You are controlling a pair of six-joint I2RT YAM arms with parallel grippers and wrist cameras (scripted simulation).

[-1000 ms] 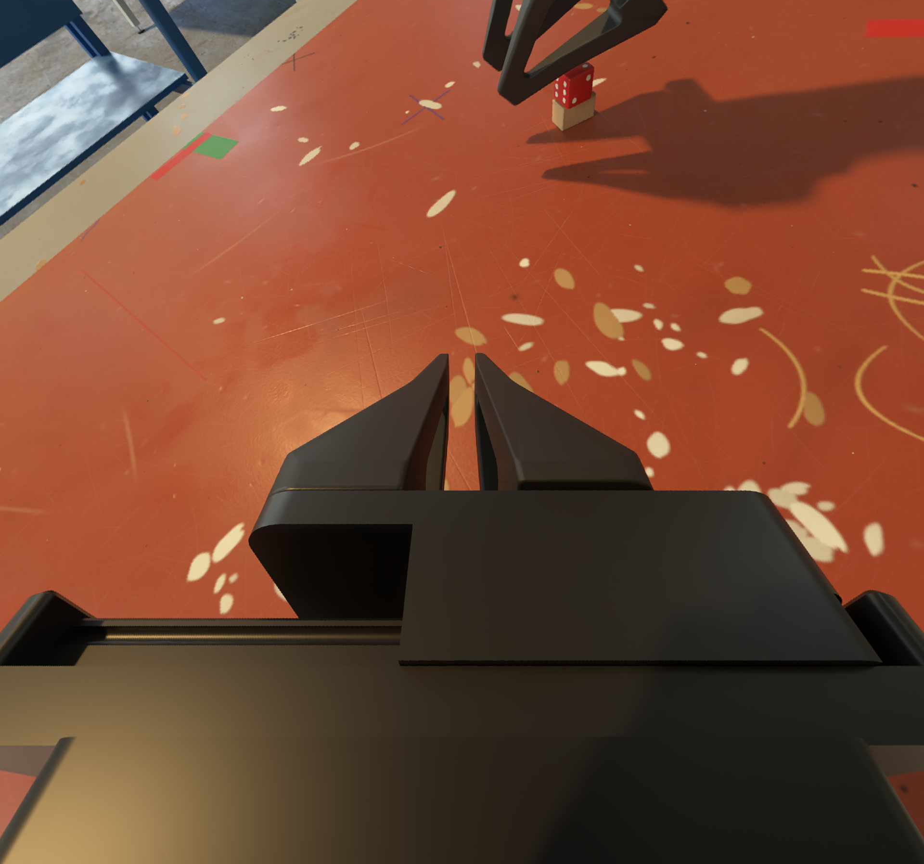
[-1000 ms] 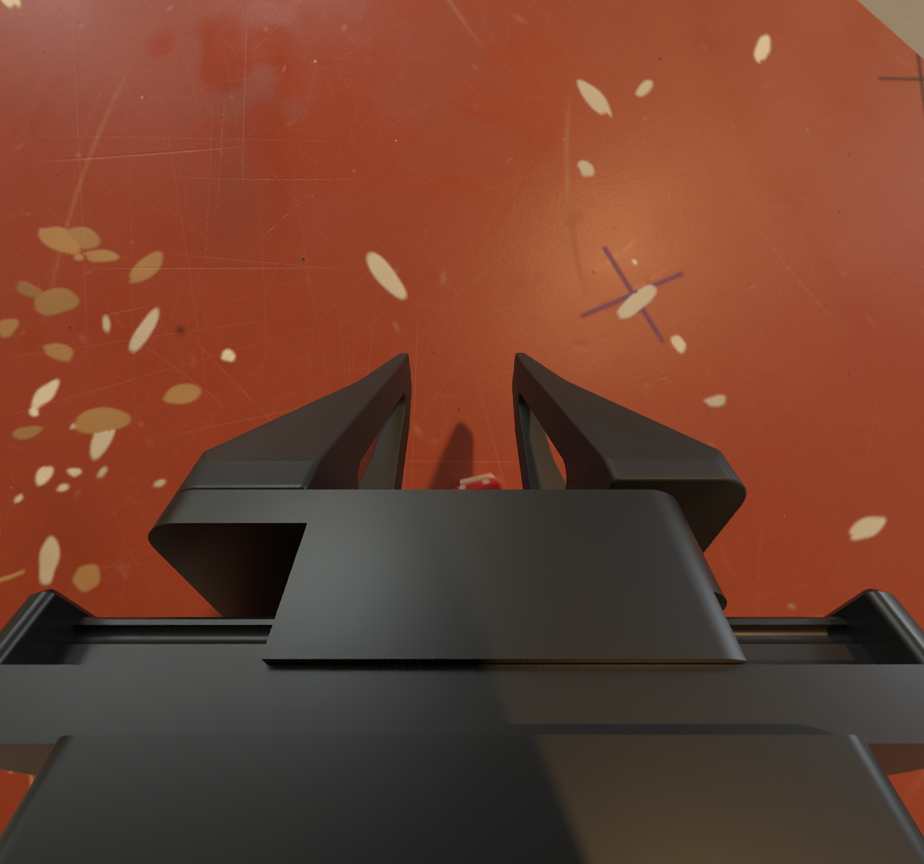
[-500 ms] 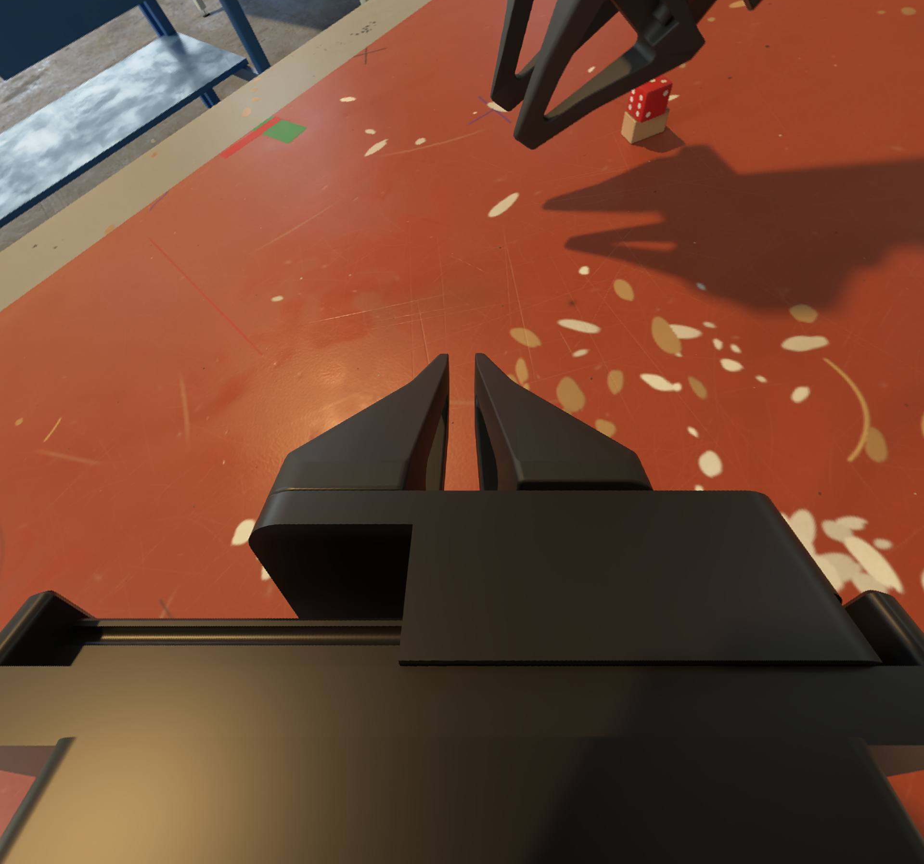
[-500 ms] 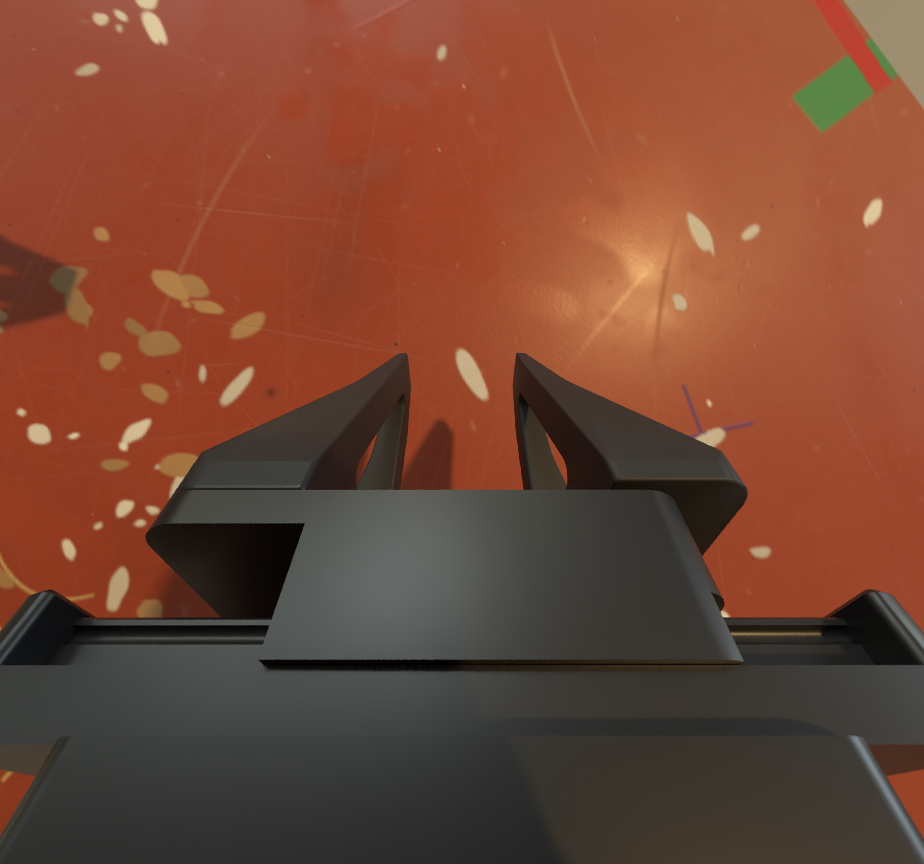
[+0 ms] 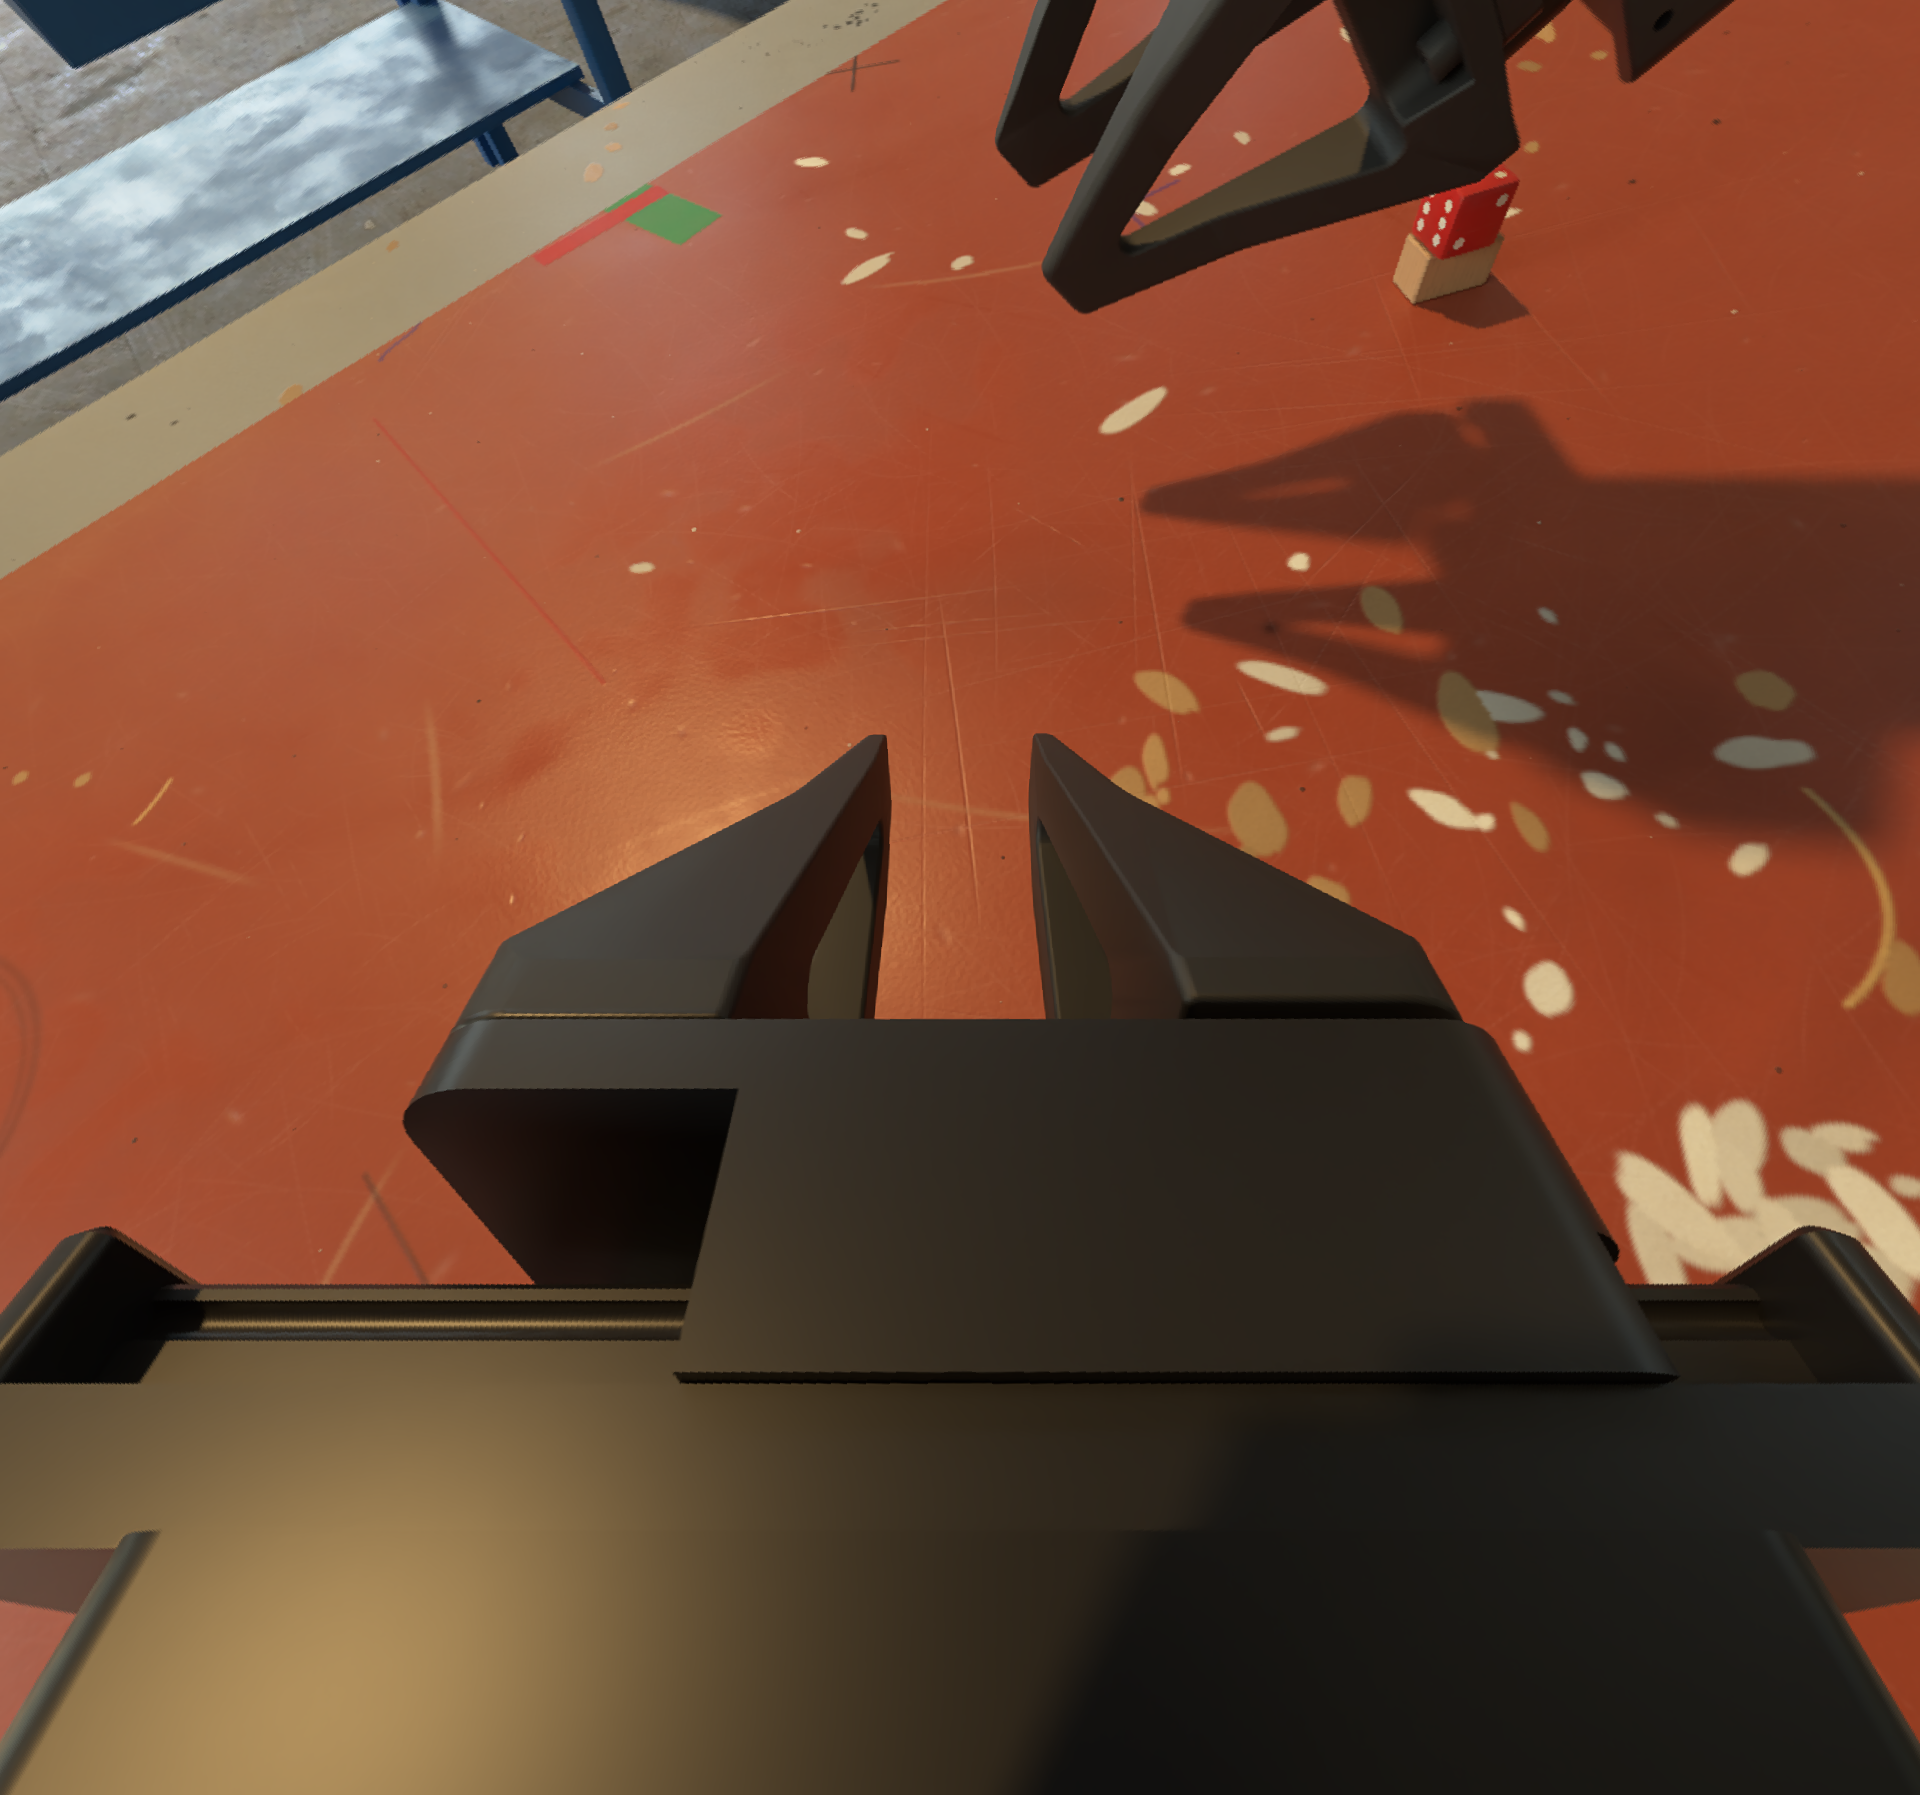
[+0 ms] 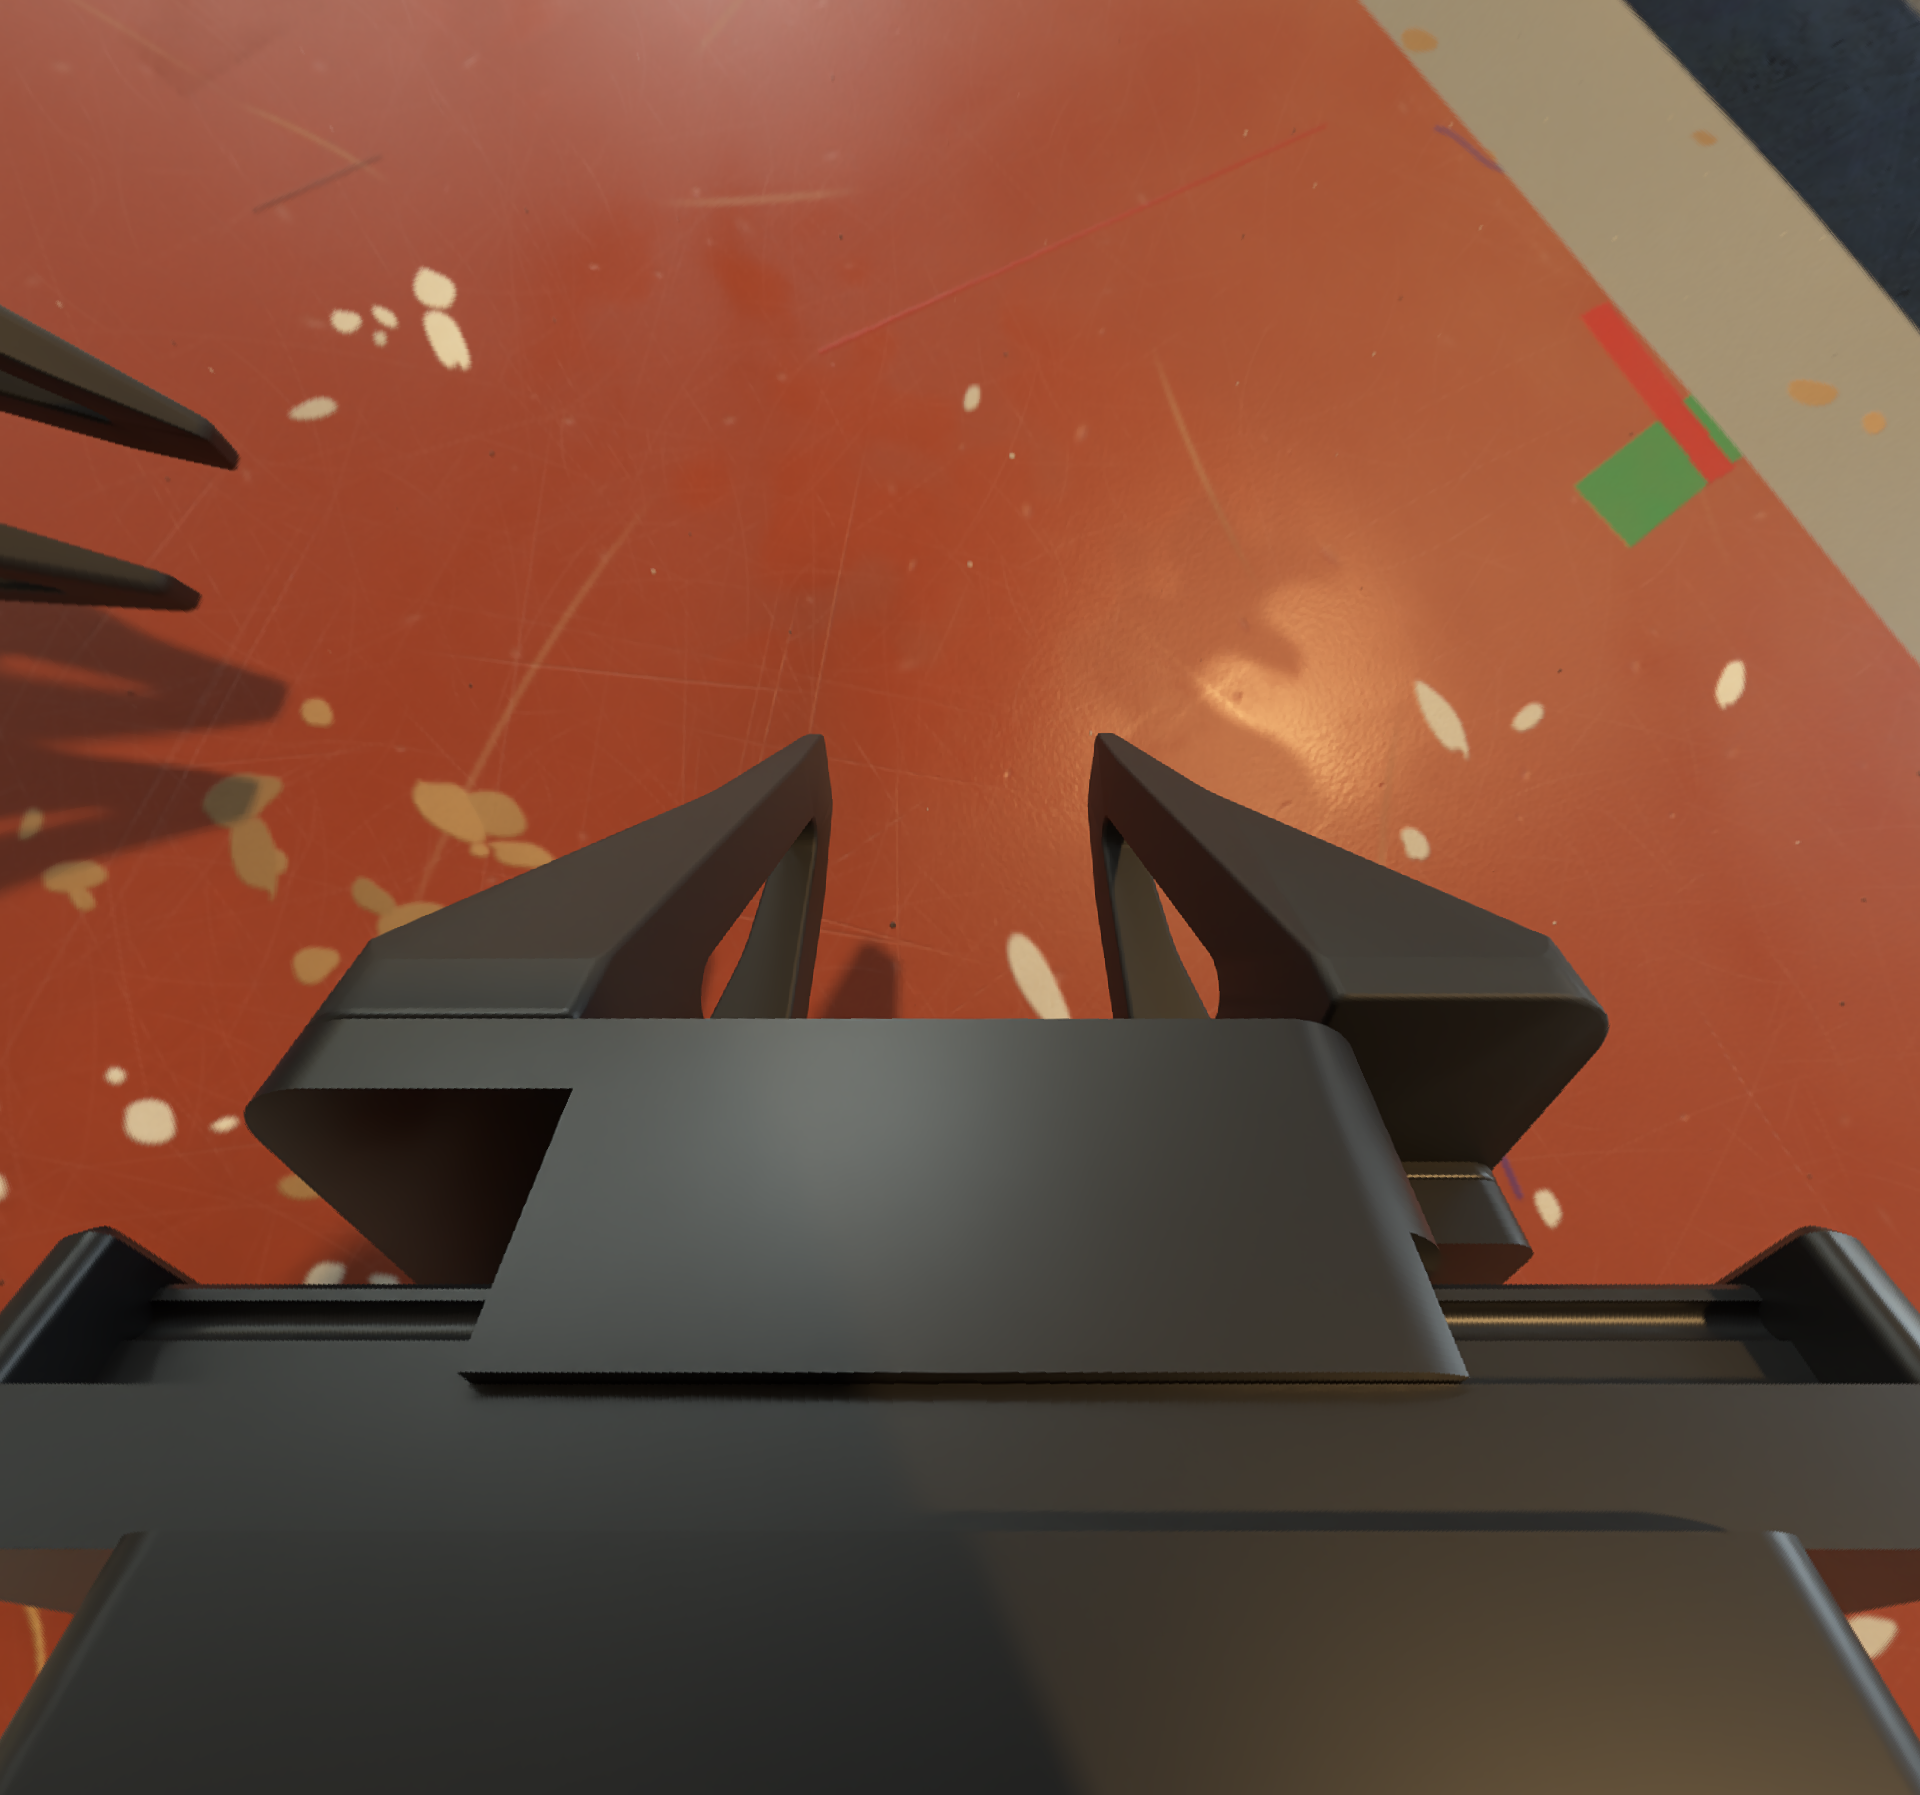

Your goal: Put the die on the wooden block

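Observation:
The red die (image 5: pixel 1465 213) with white pips rests on top of the small wooden block (image 5: pixel 1442 272) on the red tabletop, far right in the left wrist view. My right gripper (image 5: pixel 1055 228) hangs above the table to the left of the block, apart from it, open and empty. In its own view the right gripper (image 6: pixel 958 748) is open over bare table; the die and block do not show there. My left gripper (image 5: pixel 958 748) is open and empty, well short of the block. It also shows at the left edge of the right wrist view (image 6: pixel 208 527).
The table's beige edge (image 5: pixel 312 291) runs along the upper left, with a green and red tape patch (image 5: pixel 665 218) beside it, also seen in the right wrist view (image 6: pixel 1642 483). A blue bench (image 5: pixel 260 145) stands beyond the edge. Pale paint flecks dot the surface.
The right gripper has risen and drawn away from the die, which stays on the block. The left gripper's fingers have parted from nearly shut to open. The right wrist view has pulled back.

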